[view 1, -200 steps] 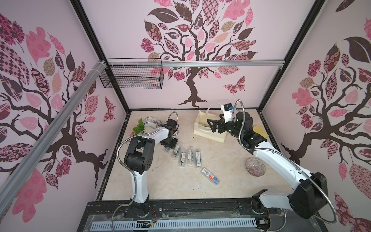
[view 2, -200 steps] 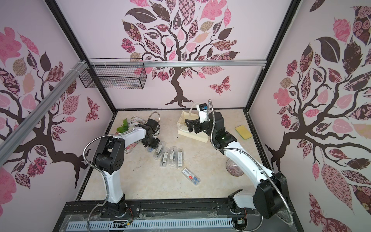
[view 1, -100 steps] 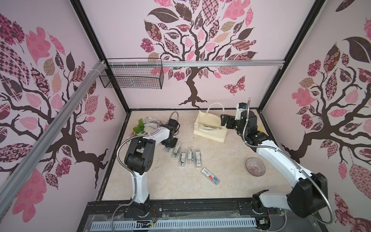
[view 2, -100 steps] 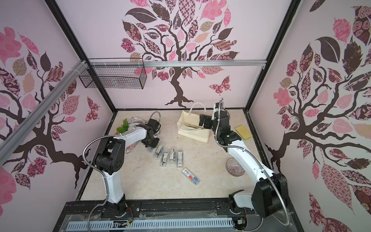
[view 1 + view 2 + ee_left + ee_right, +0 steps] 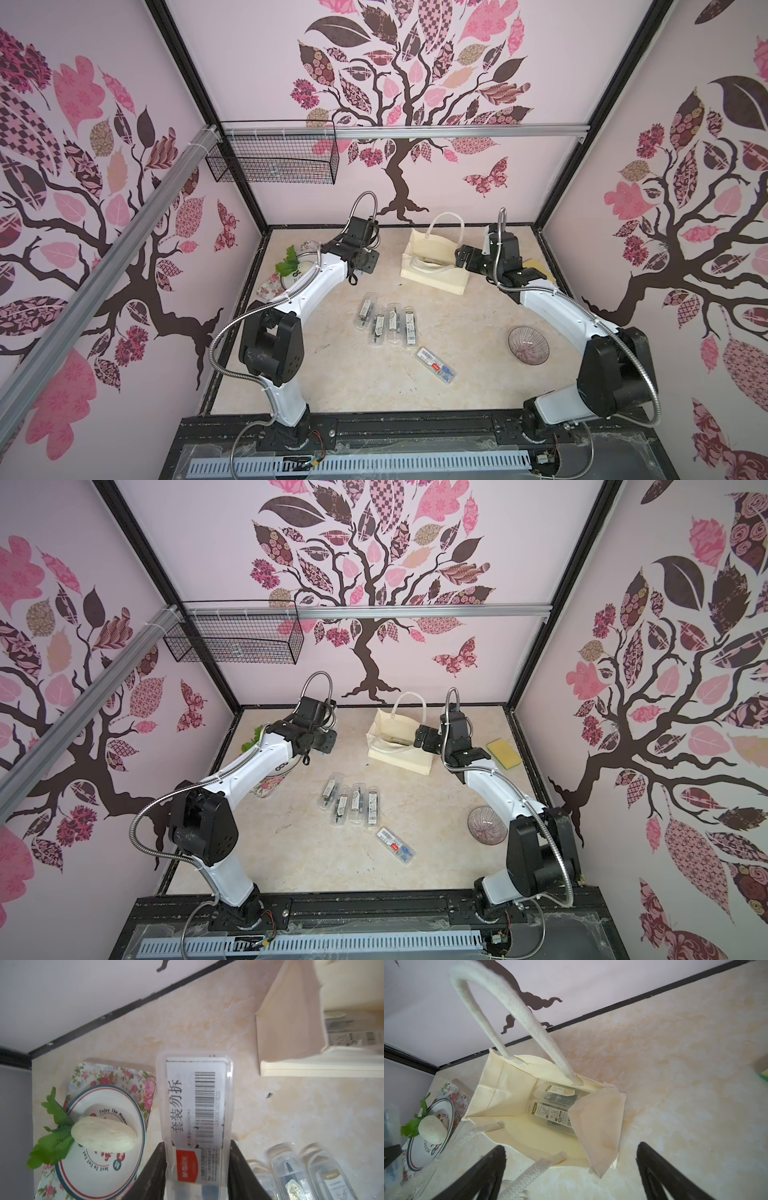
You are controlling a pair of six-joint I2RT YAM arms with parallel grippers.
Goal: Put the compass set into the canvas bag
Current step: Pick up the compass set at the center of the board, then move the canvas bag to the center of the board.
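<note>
The right gripper [image 5: 571, 1145] has been pulled back off the canvas bag [image 5: 434, 266], jaws left wide, empty. One compass set [image 5: 195, 1105] is clamped in the left gripper's [image 5: 197, 1153] jaws, not yet over the bag. Two cases [image 5: 552, 1113] are already inside, five other cases [image 5: 392, 322] left on the tabletop [image 5: 332, 374].

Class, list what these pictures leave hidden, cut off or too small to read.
Left wrist view: clear case in the left hand; its label covers the contents, picture edge cuts its end.
Right wrist view: cases in the canvas bag; a folded bag wall hides their ends.
Both top views: labels on four table cases, too small.
</note>
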